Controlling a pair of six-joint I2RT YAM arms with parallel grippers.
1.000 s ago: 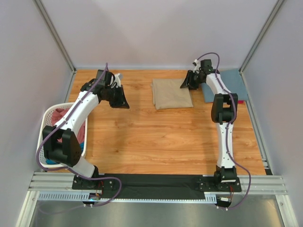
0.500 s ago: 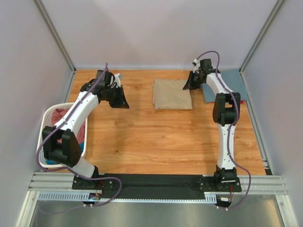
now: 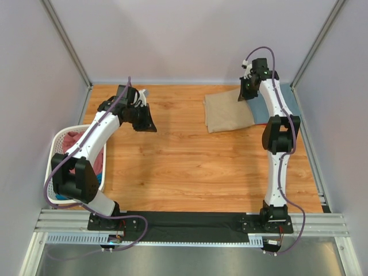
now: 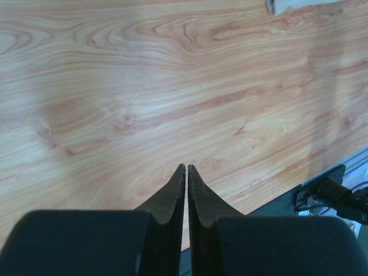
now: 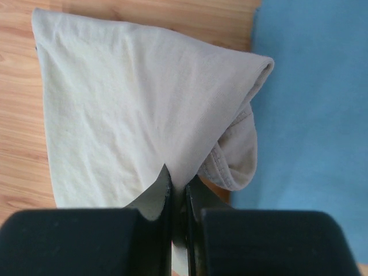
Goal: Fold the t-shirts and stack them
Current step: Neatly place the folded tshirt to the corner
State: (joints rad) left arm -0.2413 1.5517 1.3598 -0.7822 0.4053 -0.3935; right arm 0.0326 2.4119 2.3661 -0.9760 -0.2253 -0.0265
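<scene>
Table: smooth wood-grain table, orange-tan with darker swirling lines.
Tan t-shirt: the tan t-shirt is soft, matte, finely knit cloth, folded into a rough rectangle. It lies toward the far right of the table, and a stitched hem curls out under its lifted corner.
Slate-blue t-shirt: the slate-blue t-shirt lies flat and smooth just right of the tan one. From the top view I cannot tell whether the two overlap or only meet edge to edge.
Laundry basket: the white slatted plastic laundry basket sits at the table's left edge. Bunched dusty pink cloth and teal cloth lie inside, too crumpled to make out their shape.
My right gripper: my right gripper is clamped on the tan t-shirt's far right corner, the cloth rising in a tented peak from between the dark fingers.
My left gripper: my left gripper has its tapered fingers pressed nearly together with nothing between them, above bare wood at the far left of the table.
</scene>
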